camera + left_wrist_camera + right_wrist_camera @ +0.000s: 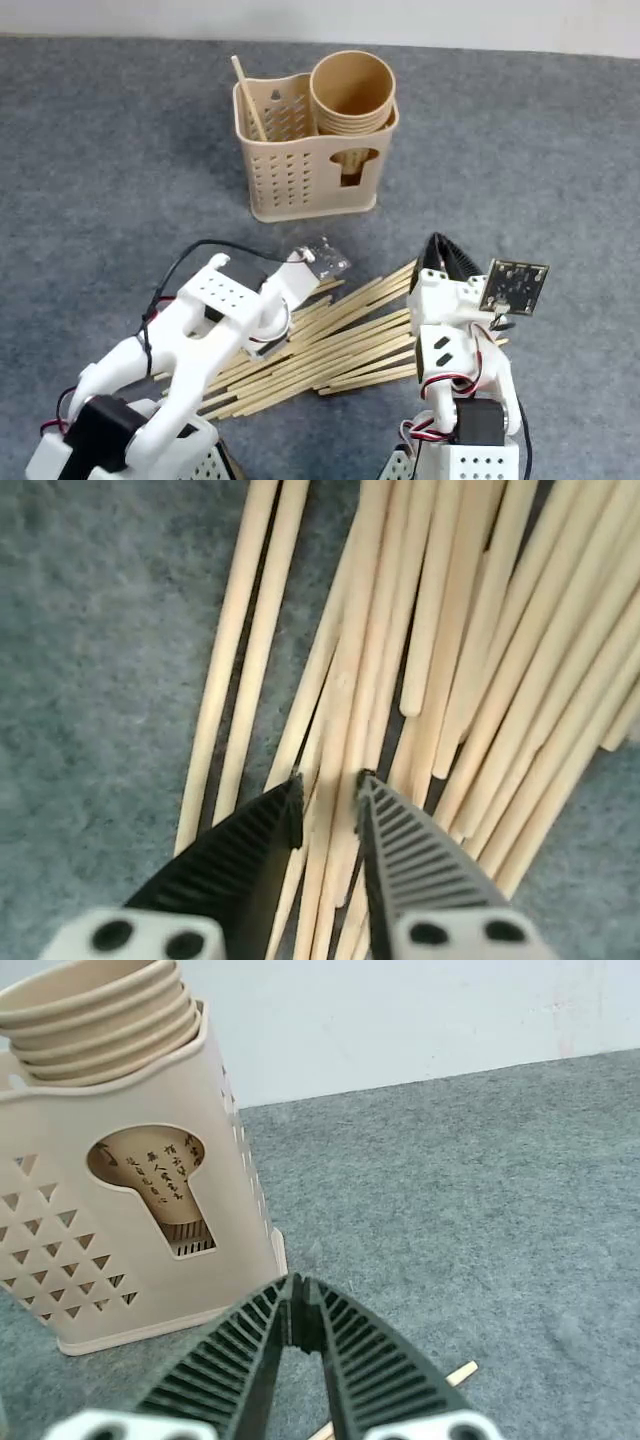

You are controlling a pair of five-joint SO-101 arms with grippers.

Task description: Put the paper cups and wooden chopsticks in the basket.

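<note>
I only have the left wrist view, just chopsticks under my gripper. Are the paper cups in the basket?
Observer: Yes. The paper cups sit stacked in the basket, in the compartment with the keyhole cutout.
Operator: Any chopsticks in there?
Observer: One chopstick stands leaning in the other compartment.
Operator: What's the right arm doing?
Observer: The right gripper is shut on nothing and points toward the basket.
</note>
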